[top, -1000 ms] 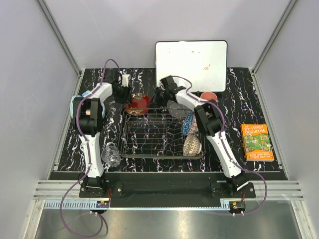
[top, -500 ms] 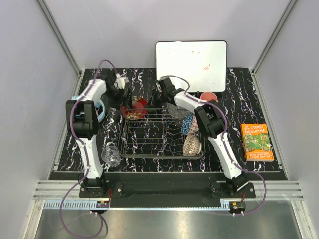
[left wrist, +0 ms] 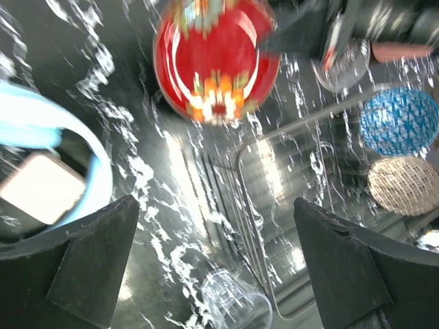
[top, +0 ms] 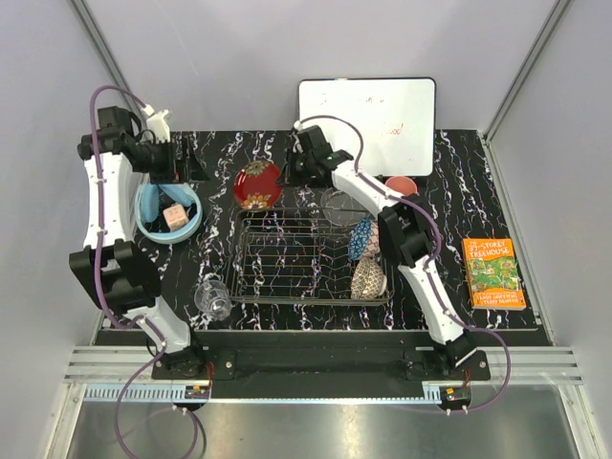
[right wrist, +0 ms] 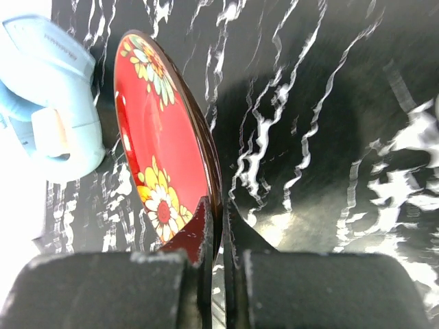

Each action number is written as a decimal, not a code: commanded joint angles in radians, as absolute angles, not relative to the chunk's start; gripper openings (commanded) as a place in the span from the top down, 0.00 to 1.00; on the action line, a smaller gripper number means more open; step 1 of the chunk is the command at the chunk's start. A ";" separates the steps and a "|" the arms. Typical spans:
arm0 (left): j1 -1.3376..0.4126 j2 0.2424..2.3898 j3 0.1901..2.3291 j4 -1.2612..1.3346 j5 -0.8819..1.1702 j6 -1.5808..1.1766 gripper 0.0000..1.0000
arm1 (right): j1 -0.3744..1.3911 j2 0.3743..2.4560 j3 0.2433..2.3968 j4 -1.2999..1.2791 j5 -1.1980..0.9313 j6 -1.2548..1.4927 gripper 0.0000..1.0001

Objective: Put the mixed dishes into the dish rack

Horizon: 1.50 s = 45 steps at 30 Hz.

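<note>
Black-fingered, the right end effector (right wrist: 217, 205) is clamped on the rim of the one red lacquer bowl with flowers (right wrist: 161, 151). The bowl is held just beyond the far left corner of the chrome wire dish rack (top: 287, 260). The left end effector (left wrist: 216, 202) gapes empty, well left of it. At the rack's right side are one blue patterned bowl (top: 361, 237), one beige lattice-patterned bowl (top: 368, 278) and one clear glass bowl (top: 342, 206). One pink plastic cup (top: 400, 185) and one small clear glass (top: 212, 297) stand on the black marbled table (top: 459, 191).
</note>
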State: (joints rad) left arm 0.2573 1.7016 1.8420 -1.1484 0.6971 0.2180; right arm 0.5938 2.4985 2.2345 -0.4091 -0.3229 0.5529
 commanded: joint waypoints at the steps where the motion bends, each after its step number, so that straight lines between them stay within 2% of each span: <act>1: 0.276 1.706 1.778 -1.193 0.739 0.247 0.01 | 0.575 2.355 2.347 -0.468 -0.235 0.414 1.00; 4: 0.279 1.692 1.747 -1.193 0.732 0.253 0.01 | 0.575 2.281 2.382 -0.560 -0.163 0.310 1.00; 7: 0.282 1.675 1.726 -1.192 0.726 0.261 0.01 | 0.577 2.160 2.324 -0.623 -0.100 0.198 1.00; 13: 0.282 1.663 1.697 -1.190 0.727 0.261 0.01 | 0.613 1.838 2.034 -0.606 0.058 0.013 1.00; 20: 0.282 1.664 1.643 -1.166 0.712 0.252 0.01 | 0.823 1.455 1.556 -0.447 0.397 -0.426 1.00; 25: 0.282 1.663 1.620 -1.155 0.710 0.242 0.01 | 0.948 1.243 1.280 -0.312 0.456 -0.655 1.00; 31: 0.282 1.666 1.595 -1.131 0.704 0.236 0.01 | 1.026 1.151 1.123 -0.268 0.518 -0.787 1.00; 45: 0.282 1.672 1.582 -1.111 0.709 0.230 0.01 | 1.046 1.163 1.043 -0.265 0.515 -0.766 1.00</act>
State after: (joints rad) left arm 0.2783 1.7027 1.5764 -1.1477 0.6994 0.2352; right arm 1.0348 1.2018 1.0496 -0.3630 0.4854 -0.7639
